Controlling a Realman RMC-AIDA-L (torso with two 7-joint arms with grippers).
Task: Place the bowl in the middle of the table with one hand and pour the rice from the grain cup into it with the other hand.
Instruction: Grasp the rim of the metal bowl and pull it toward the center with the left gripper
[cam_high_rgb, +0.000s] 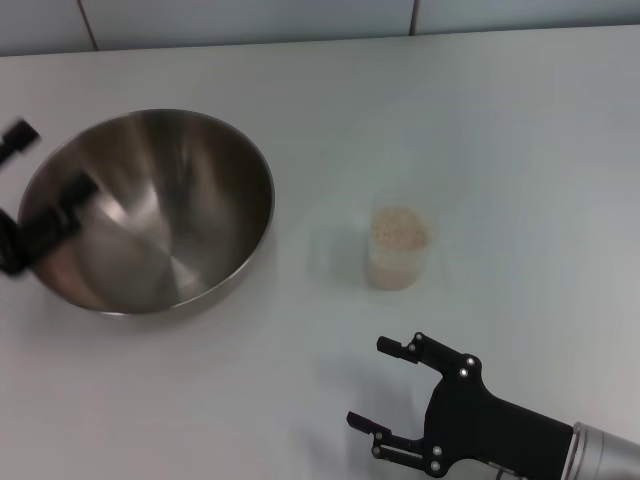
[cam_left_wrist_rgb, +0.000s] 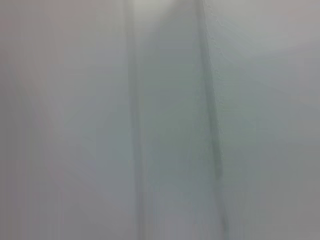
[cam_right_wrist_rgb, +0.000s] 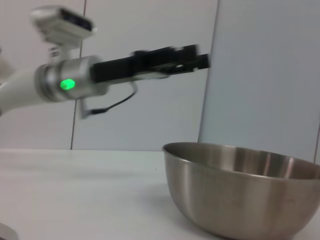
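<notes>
1. Head view shows the bowl (cam_high_rgb: 150, 210) standing on the left part of the table (cam_high_rgb: 500, 120), not in the middle; so, as I judge it, the placing step is not yet done and the pouring has not begun.
2. Left gripper (cam_high_rgb: 40, 190) hangs above the bowl's left rim, fingers apart, one outside the rim and one over the inside; from the right wrist view it (cam_right_wrist_rgb: 192, 57) is clearly raised above the bowl (cam_right_wrist_rgb: 245, 195) and not touching it (the left wrist view shows only a grey blur, nothing to tell).
3. Right gripper (cam_high_rgb: 385, 385) sits low at the near edge, fingers spread wide and holding nothing; it is near the grain cup (cam_high_rgb: 398, 250) but apart from it.
4. Containers: the bowl is empty, its shiny inside bare; the grain cup stands upright between the bowl and the right side of the table, filled nearly to the brim with the rice (cam_high_rgb: 398, 228).
5. Left to do, by my reckoning: grip the bowl, bring it to the centre, take the cup, tip the rice in.
</notes>
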